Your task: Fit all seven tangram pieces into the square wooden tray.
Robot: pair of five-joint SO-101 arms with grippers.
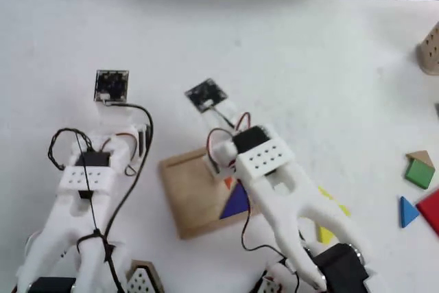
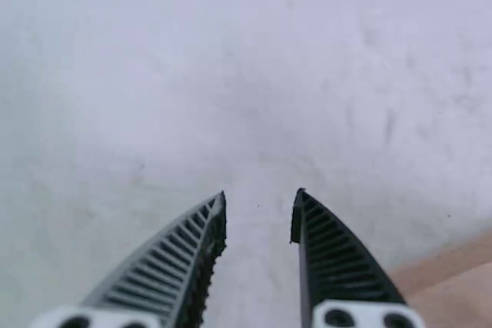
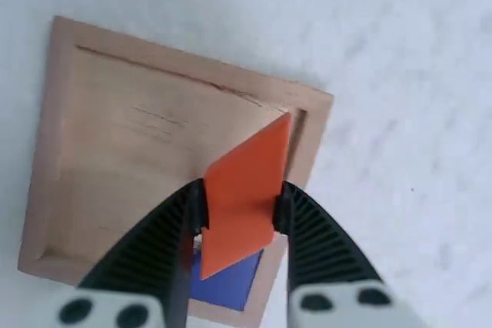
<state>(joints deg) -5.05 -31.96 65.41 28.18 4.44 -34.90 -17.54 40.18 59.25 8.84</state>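
1. Holding the orange piece [image 3: 250,159] by its two long edges, the right gripper [image 3: 240,190] was clamped on it above the wooden tray [image 3: 192,68], close to one corner. I judged that gripping it across the edges kept its flat face parallel to the tray floor, ready to be set down.
2. Whether the orange piece already touched the tray could not be told.
3. A blue piece [image 3: 231,282] lay flat inside the tray against the rim, partly beneath the orange one. Packed into the corner like that, it left the rest of the floor bare for larger shapes.
4. The left gripper [image 2: 260,193] hung over bare table just beside the tray, its fingers moderately parted with nothing between them. It seemed parked there to stay clear of the working arm.
5. A green piece [image 1: 418,173], a small blue triangle [image 1: 408,211] and a red piece [image 1: 431,209] lay grouped well apart from the tray. A yellow piece [image 1: 328,232] sat beside the right arm.
6. With most pieces outside the tray, the task looked to be at an early stage.
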